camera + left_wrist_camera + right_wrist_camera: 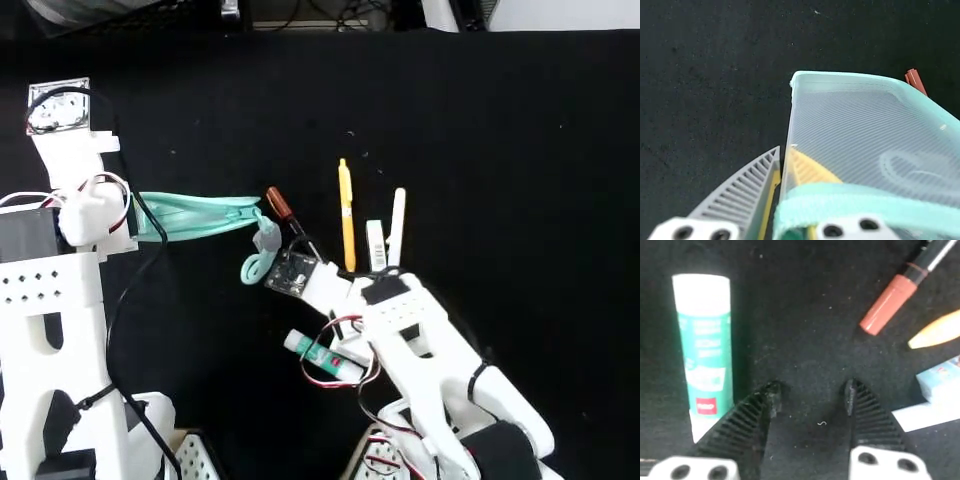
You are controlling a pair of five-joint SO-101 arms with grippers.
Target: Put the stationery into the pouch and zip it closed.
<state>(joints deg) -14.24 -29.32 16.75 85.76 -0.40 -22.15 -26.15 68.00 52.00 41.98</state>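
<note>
Left wrist view: the pouch (860, 130), translucent mint plastic with fine ribbing and a fabric band at its near edge, is pinched at that edge by the left gripper (785, 150), whose yellow finger shows through the wall; what lies inside I cannot tell. The right gripper (810, 390) holds nothing, its ridged jaws apart over the black cloth (805, 315). The cylindrical glue stick (702, 340) lies just beside one finger, and the brown-capped marker (888, 304), yellow pen (935, 330) and eraser (940, 382) lie beyond the other.
</note>
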